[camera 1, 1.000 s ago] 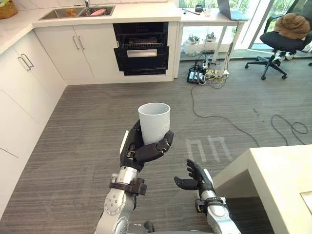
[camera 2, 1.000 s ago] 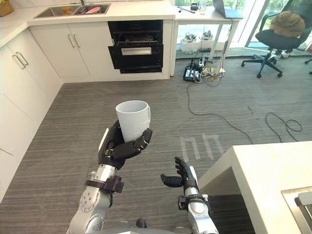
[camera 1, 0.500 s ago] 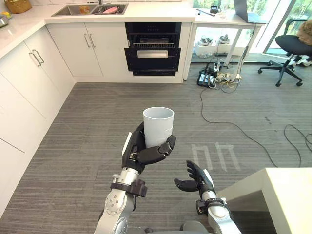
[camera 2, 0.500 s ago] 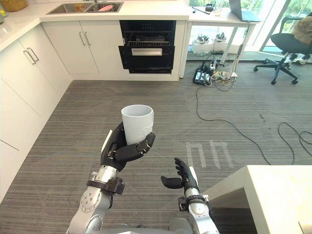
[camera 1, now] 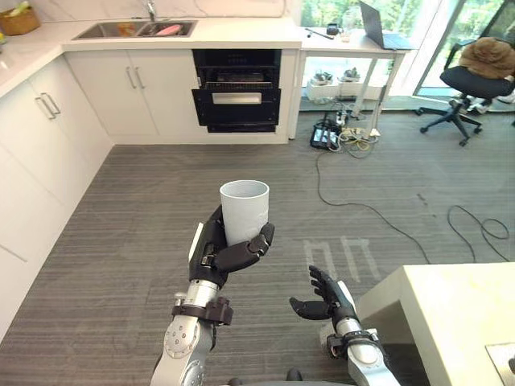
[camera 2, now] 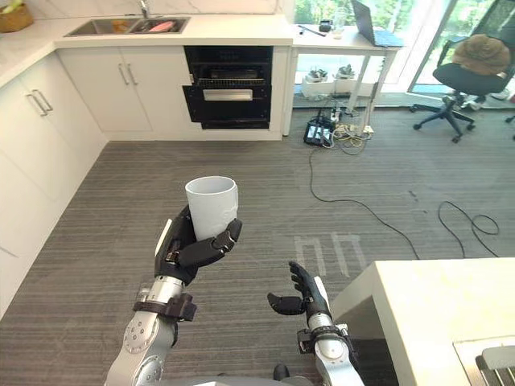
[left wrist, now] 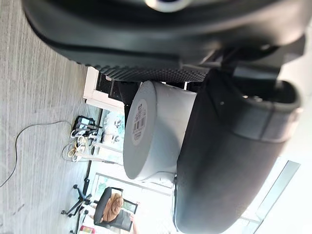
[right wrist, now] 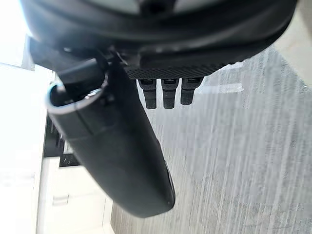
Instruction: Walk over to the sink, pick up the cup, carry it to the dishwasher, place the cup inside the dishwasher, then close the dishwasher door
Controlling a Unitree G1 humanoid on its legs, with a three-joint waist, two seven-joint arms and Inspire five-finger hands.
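Observation:
A white cup (camera 1: 244,211) stands upright in my left hand (camera 1: 217,251), whose fingers and thumb curl round its lower half, held out over the grey floor. The left wrist view has the same cup (left wrist: 156,131) lying against the palm with the thumb (left wrist: 229,161) across it. Lower and to the right, my right hand (camera 1: 326,299) hangs empty with its fingers relaxed. The dishwasher (camera 1: 236,90) is set in the white cabinets at the far side, its dark door (camera 1: 236,106) partly open. The sink (camera 1: 133,30) is in the counter to the left of it.
White cabinets (camera 1: 32,161) run along the left. A light counter corner (camera 1: 451,314) juts in at the lower right. Cables (camera 1: 378,213) trail over the floor from a power strip (camera 1: 326,135) under a desk. An office chair (camera 1: 475,76) stands at the far right.
The whole picture has swung from side to side, so the camera has moved. The cup stays in my left hand in the same hold. My right hand keeps its pose.

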